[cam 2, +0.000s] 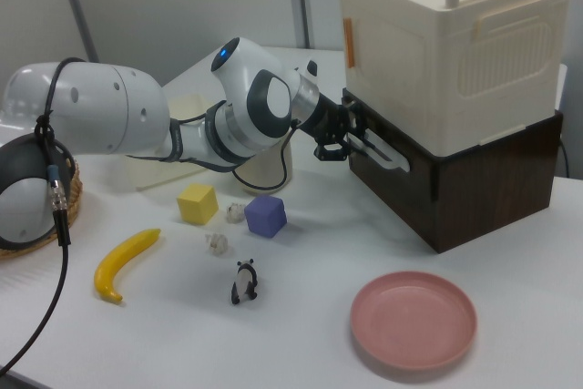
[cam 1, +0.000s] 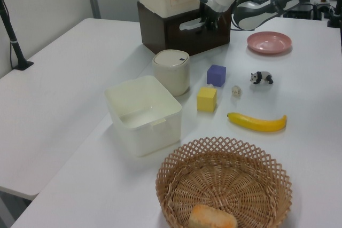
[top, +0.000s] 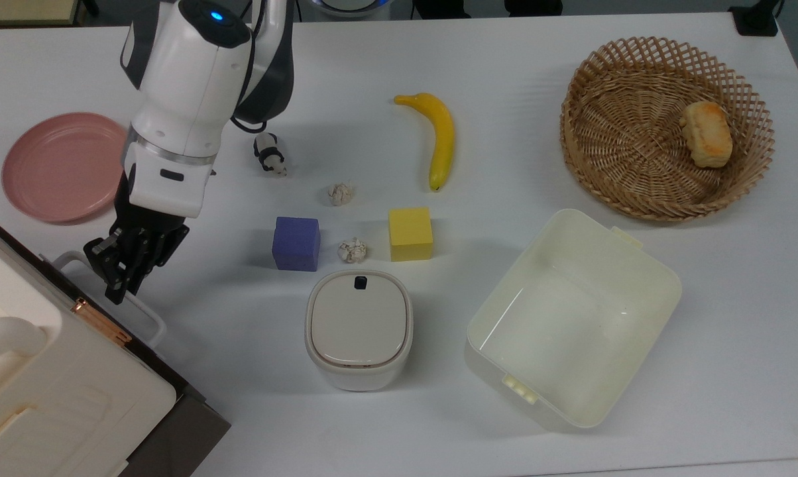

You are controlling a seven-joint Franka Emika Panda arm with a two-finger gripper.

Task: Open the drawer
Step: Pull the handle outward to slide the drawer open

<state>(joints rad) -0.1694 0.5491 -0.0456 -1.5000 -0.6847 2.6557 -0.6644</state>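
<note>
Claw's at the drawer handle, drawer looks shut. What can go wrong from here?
1. The claw sits near the middle of the white loop handle; a crooked pull might skew or jam the drawer.
2. If the grip is shallow, the claw may slip off once pulling starts.
3. The pull path heads toward the panda, past the purple cube.

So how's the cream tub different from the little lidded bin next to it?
The cream tub is open-topped and shows nothing inside; the lidded bin is closed by a flat lid with a dark tab. The tub is clearly larger and squarer, the bin smaller with rounded corners. In the top view the tub sits skewed, the bin straight. Both are pale plastic and stand on the white table.
</note>
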